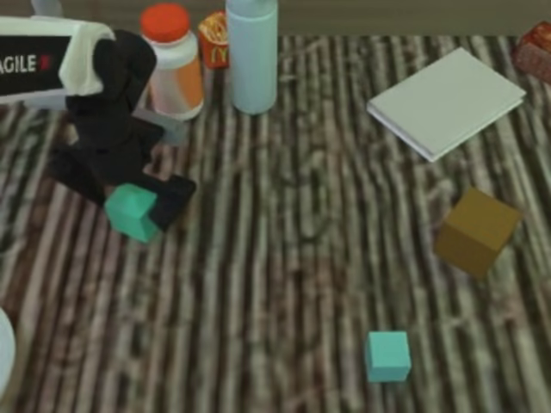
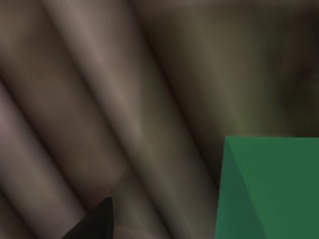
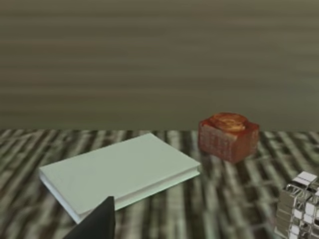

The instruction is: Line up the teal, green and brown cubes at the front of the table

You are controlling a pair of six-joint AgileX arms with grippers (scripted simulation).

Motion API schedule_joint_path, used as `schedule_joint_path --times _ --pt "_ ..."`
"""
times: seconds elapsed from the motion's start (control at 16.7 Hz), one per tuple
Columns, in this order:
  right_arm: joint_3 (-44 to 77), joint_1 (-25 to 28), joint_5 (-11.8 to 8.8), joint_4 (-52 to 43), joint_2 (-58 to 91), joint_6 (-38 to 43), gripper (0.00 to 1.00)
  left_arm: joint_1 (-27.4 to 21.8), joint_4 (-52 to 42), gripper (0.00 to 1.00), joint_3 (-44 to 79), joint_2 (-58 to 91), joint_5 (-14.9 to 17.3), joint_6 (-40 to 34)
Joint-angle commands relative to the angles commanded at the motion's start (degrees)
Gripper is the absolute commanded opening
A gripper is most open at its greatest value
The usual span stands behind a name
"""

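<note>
The mint-green cube (image 1: 133, 215) sits at the left of the striped table (image 1: 284, 258). My left gripper (image 1: 129, 191) is down around it, open, one black finger on each side. The left wrist view shows the green cube (image 2: 269, 189) close up, with a gap of bare table between it and the one visible fingertip (image 2: 97, 224). The small teal cube (image 1: 387, 356) rests near the front, right of centre. Farther back on the right stands the larger brown cube (image 1: 476, 232). My right arm is outside the top view; its wrist view shows one fingertip (image 3: 99, 224) and nothing held.
A white bottle with an orange cap (image 1: 172, 64), a red-and-yellow box (image 1: 213, 39) and a pale blue bottle (image 1: 252, 52) stand behind the left gripper. A pale book (image 1: 446, 101) lies back right, with a red-brown block (image 1: 535, 47) at the corner. A silvery block (image 3: 299, 204) shows nearby.
</note>
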Motion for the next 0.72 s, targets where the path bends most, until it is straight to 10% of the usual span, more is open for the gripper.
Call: schedule_joint_path --times 0.24,0.72 --pt "0.0 0.0 0.0 0.0 0.0 0.0 1.0 0.0 0.4 1.0 -0.3 0.2 0.0 0.0" --pt "0.0 0.0 0.0 0.0 0.0 0.0 1.0 0.0 0.4 0.4 -0.3 0.2 0.0 0.0"
